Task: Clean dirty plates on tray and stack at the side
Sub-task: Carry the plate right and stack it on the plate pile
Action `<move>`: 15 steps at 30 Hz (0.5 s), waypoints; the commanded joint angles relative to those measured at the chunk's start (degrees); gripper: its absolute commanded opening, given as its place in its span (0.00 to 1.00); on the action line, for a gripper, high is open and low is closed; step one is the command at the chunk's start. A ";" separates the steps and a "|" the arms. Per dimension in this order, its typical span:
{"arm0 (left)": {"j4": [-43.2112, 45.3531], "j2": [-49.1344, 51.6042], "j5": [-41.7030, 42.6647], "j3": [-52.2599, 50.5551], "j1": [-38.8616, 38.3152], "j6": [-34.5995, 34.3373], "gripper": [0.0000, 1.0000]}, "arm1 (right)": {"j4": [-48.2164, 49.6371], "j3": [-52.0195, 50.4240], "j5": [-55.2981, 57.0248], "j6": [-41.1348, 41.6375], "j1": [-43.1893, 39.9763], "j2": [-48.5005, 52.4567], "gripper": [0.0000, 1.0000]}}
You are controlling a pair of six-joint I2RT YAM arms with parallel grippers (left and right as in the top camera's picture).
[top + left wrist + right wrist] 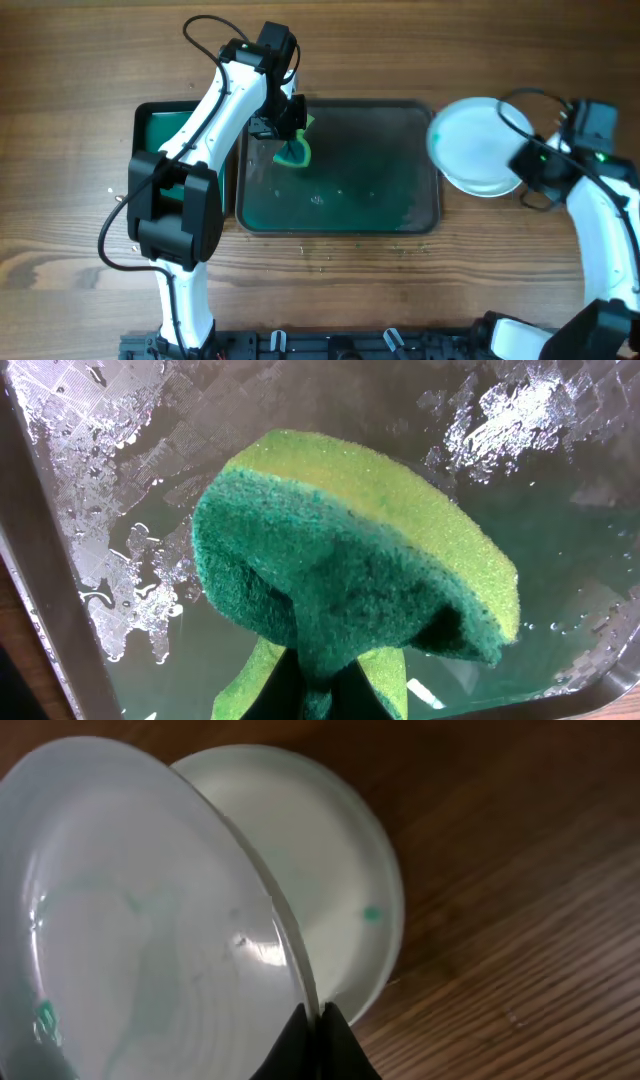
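My left gripper [290, 128] is shut on a green and yellow sponge [294, 152], held over the far left part of the dark tray [420, 215]. The sponge fills the left wrist view [350, 560] above the wet tray floor [90, 480]. My right gripper [520, 165] is shut on the rim of a white plate [475, 140], held to the right of the tray. In the right wrist view this plate [130, 920] has faint teal smears and is tilted over another white plate [320, 870] lying on the table. A third plate is not seen.
A narrow green tray [160, 130] lies left of the dark tray, partly under the left arm. The dark tray's floor holds teal-tinted water [330, 195]. Small crumbs [315, 255] lie on the wooden table in front of the tray.
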 commanded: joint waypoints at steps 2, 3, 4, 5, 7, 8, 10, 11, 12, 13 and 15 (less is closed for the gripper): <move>0.20 -0.09 -0.31 0.68 -0.15 -0.70 0.04 | 6.88 -7.72 -1.62 1.73 -5.40 -0.70 0.04; 0.37 -0.09 -0.31 0.68 -0.15 -0.70 0.04 | 9.99 -9.64 -1.62 1.29 -5.40 -0.70 0.04; 0.46 -0.09 -0.31 0.68 -0.15 -0.70 0.04 | 11.93 -10.62 -2.03 1.22 -5.09 -0.59 0.04; 0.61 -0.09 -0.31 0.68 -0.15 -0.70 0.04 | 13.84 -11.58 -2.27 1.11 -4.63 -0.46 0.04; 0.79 -0.09 -0.31 0.68 -0.15 -0.70 0.04 | 15.45 -12.31 -2.32 1.22 -3.69 0.24 0.04; 0.81 -0.09 -0.31 0.68 -0.15 -0.70 0.04 | 16.04 -12.31 -2.27 1.22 -3.21 0.81 0.05; 0.79 -0.09 -0.31 0.68 -0.15 -0.70 0.04 | 18.12 -12.31 -2.29 1.25 -1.79 2.27 0.06; 0.81 -0.09 -0.31 0.68 -0.15 -0.70 0.04 | 18.71 -12.31 -2.27 1.25 -1.29 2.84 0.06; 0.76 -0.09 -0.31 0.68 -0.15 -0.72 0.04 | 19.21 -12.31 -2.27 1.29 -0.59 3.61 0.06; 0.74 -0.09 -0.31 0.68 -0.15 -0.72 0.04 | 19.47 -12.31 -2.27 1.29 -0.15 4.09 0.09; 0.55 -0.09 -0.28 0.68 -0.15 -0.72 0.04 | 19.56 -12.31 -2.23 1.25 0.35 4.79 0.12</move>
